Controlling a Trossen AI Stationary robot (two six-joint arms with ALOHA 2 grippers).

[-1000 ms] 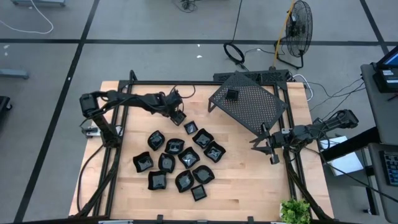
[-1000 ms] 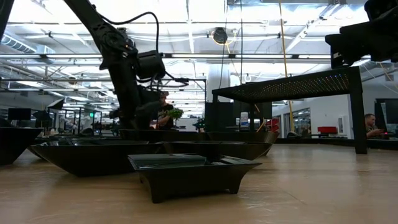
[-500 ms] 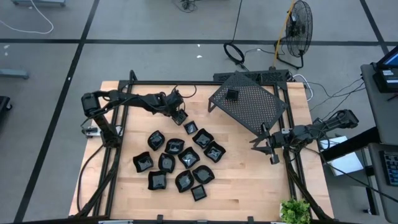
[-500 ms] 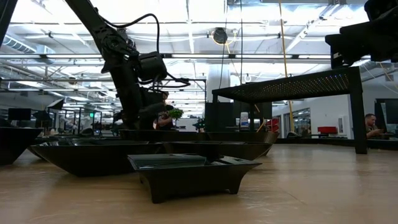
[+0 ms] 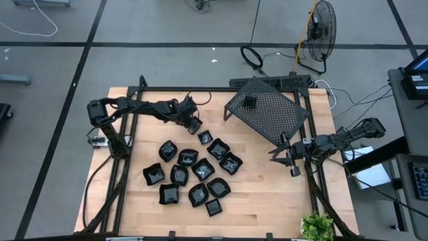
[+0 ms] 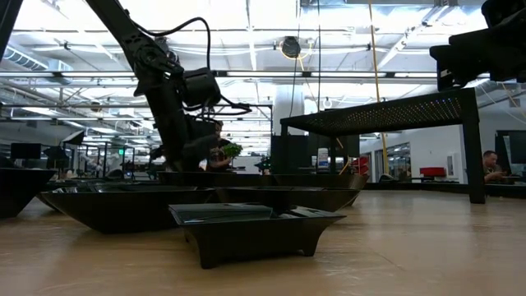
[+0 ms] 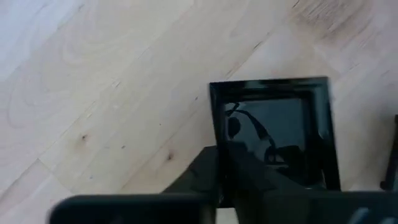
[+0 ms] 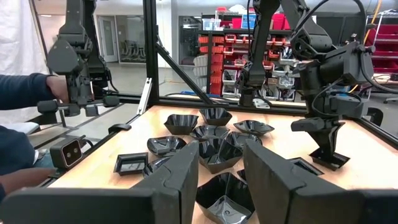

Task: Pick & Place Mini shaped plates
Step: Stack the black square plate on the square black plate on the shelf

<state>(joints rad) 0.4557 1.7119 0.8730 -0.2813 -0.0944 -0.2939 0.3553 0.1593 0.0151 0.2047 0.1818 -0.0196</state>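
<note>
The mini shaped plates (image 5: 192,173), small glossy black dishes with raised rims in square, wavy and leaf-like outlines, lie clustered on the light wooden table (image 5: 261,194), mostly in its middle and toward the left arm's half. One more small square black plate (image 5: 249,102) sits up on top of the large black perforated metal rack (image 5: 267,114) at the far side of the table.

The left gripper (image 5: 193,125) reaches over the far edge of the cluster and is down on a small square black plate (image 7: 273,137) lying a little apart from the others. From its wrist camera the two dark fingers (image 7: 239,171) are pinched together over the near rim of that plate, so it is clamped on the rim. The plate looks flat against the wood; whether it has lifted at all I cannot tell. From table height the same arm comes down steeply behind the front row of dishes.

The right gripper (image 5: 292,161) hangs over bare wood near the rack's corner, well apart from the cluster, its fingers (image 8: 180,180) part-way spread with nothing between them. Through its camera, a person's dark sleeve (image 8: 25,90) shows beyond the table's edge. A small green plant (image 5: 317,226) stands at the table's near right corner.
</note>
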